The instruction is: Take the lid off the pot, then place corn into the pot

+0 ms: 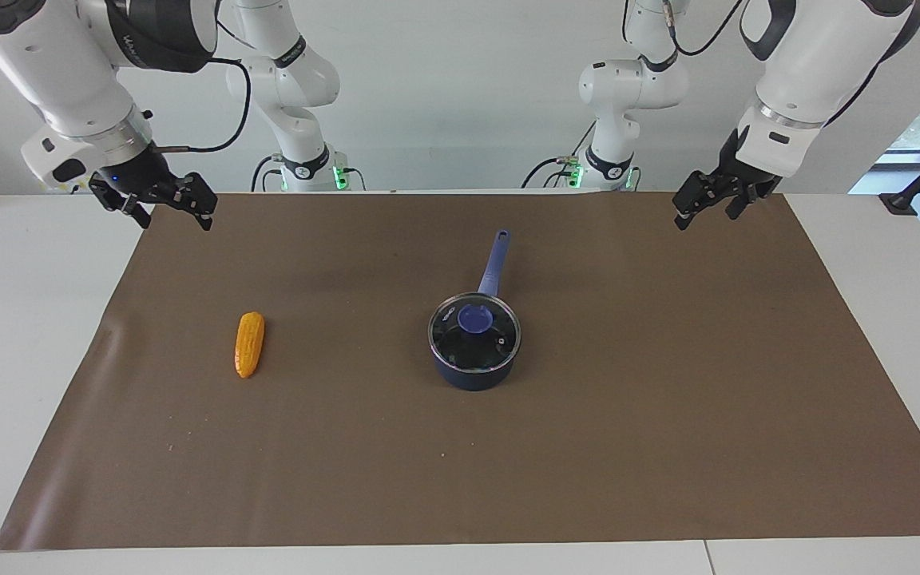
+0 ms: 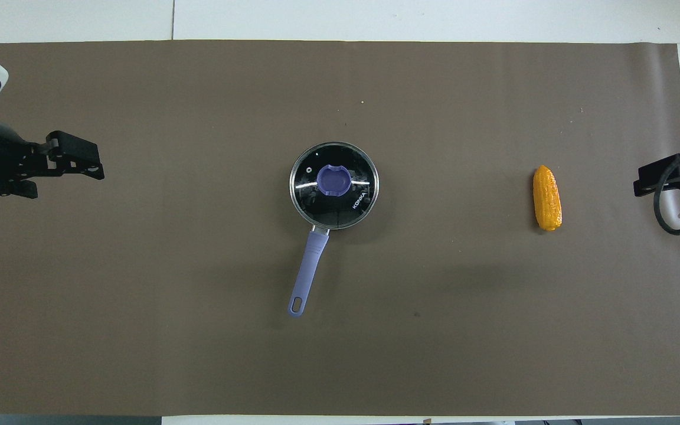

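Observation:
The dark blue pot (image 1: pixel 472 374) stands mid-table, and its lighter blue handle (image 2: pixel 310 265) points toward the robots. The glass lid (image 1: pixel 493 343) with the blue knob (image 2: pixel 333 180) rests on the pot (image 2: pixel 318 226). The orange-yellow corn (image 1: pixel 249 343) lies flat toward the right arm's end of the table, well apart from the pot; the overhead view shows the corn (image 2: pixel 546 198) lengthwise. My right gripper (image 1: pixel 174 220) hangs open and empty in the air over the mat's edge at the right arm's end. My left gripper (image 1: pixel 706 217) hangs open and empty at the left arm's end. Both arms wait.
A brown mat (image 1: pixel 588 447) covers most of the white table (image 1: pixel 21 335). In the overhead view the left gripper (image 2: pixel 99 166) and the right gripper (image 2: pixel 638 184) sit at the mat's two ends, level with the pot and corn.

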`<action>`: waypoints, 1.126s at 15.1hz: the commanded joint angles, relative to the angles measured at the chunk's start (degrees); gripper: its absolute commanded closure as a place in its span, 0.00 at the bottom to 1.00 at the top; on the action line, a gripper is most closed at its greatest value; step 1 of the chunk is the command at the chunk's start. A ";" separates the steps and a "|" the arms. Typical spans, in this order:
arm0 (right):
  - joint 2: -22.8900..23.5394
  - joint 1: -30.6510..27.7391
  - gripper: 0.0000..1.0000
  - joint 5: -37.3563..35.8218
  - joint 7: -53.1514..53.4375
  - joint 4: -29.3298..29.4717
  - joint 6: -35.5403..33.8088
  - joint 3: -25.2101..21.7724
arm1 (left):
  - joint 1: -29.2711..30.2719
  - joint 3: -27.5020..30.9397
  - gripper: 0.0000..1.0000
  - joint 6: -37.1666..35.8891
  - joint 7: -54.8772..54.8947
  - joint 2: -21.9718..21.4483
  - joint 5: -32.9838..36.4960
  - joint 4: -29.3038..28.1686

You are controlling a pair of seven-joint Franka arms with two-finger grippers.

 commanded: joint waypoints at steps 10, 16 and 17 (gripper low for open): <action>-0.80 -0.52 0.00 1.09 -0.64 -0.80 0.43 0.10 | -1.09 0.36 0.00 -1.52 4.53 -0.96 3.51 -1.08; -0.80 -0.52 0.00 1.09 -0.64 -0.80 0.43 0.10 | -1.35 0.36 0.00 -0.82 4.62 -0.87 3.95 -1.00; -0.80 -0.52 0.00 1.09 -0.64 -0.80 0.43 0.10 | -1.44 0.28 0.00 -0.91 5.32 -0.87 4.74 -1.00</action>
